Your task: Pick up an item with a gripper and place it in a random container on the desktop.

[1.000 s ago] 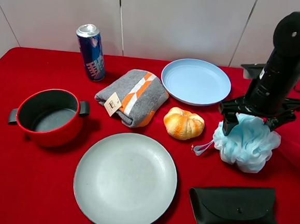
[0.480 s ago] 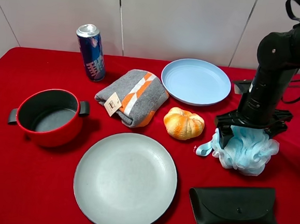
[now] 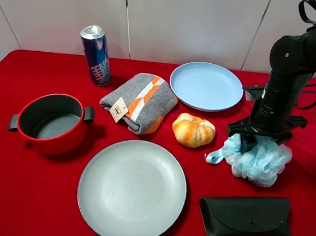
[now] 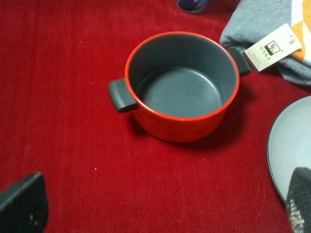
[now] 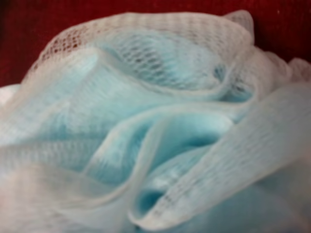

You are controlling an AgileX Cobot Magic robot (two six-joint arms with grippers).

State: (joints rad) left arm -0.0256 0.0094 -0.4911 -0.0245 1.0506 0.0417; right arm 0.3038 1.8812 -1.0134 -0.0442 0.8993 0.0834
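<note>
The light blue mesh pouf point(image 3: 258, 160) lies on the red desktop point(image 3: 32, 184) at the right, with its ribbon loop point(image 3: 215, 156) pointing left. My right gripper point(image 3: 263, 138) is pressed down into its top. The fingers are still spread and sunk in the mesh. The pouf fills the right wrist view point(image 5: 155, 126), where no fingers show. The light blue plate point(image 3: 206, 86) sits empty behind and left of the pouf. My left gripper point(image 4: 160, 213) is open and empty above the cloth, near the red pot point(image 4: 181, 85).
An orange pumpkin bun point(image 3: 193, 130) sits just left of the pouf. A black glasses case point(image 3: 246, 217) lies in front of it. A large grey plate point(image 3: 132, 190), a folded grey towel point(image 3: 140, 101), a blue can point(image 3: 96, 54) and the red pot point(image 3: 51, 121) lie to the left.
My right gripper has come down onto the pouf and pressed it flatter. The ribbon loop shifted slightly. Nothing else moved.
</note>
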